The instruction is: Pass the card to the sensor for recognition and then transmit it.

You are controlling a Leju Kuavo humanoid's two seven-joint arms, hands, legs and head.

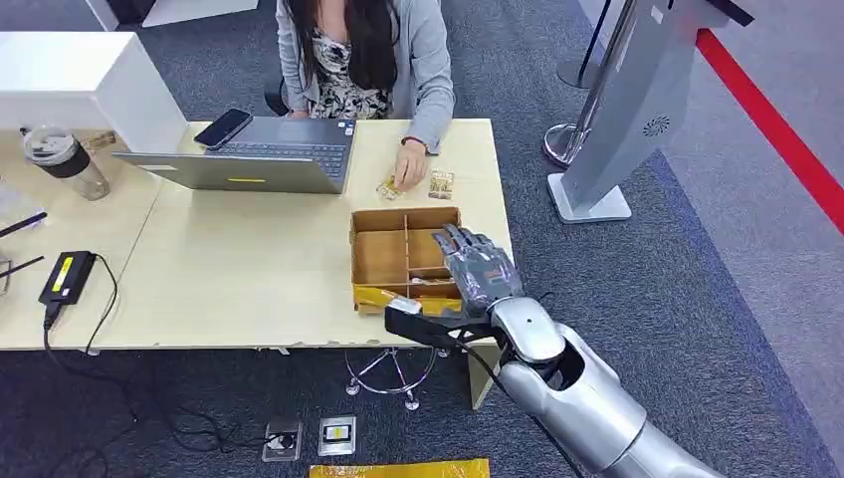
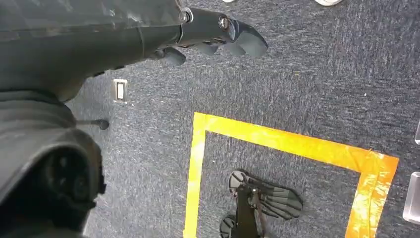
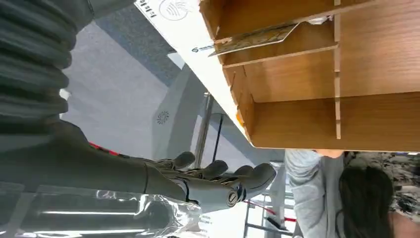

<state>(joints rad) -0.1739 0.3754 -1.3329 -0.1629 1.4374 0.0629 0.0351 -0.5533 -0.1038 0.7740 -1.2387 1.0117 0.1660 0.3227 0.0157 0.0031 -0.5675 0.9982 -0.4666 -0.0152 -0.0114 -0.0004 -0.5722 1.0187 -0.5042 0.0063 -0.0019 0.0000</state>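
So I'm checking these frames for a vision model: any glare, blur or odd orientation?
Head view: evenly lit and sharp, soft shadow under the table. Left wrist view: the left hand and the dark body parts close to the lens look soft; the carpet is crisp. Right wrist view: turned upside down, with bright streaks on the shiny cover by the right hand.

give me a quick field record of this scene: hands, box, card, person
right hand: open, fingers spread above the cardboard box, holding nothing
left hand: hanging over the carpet, fingers nearly straight, holding nothing
box: divided into compartments, near the table's front edge
card: lying in a box compartment
person: seated behind the table, one hand on small items
laptop: open, phone resting on it
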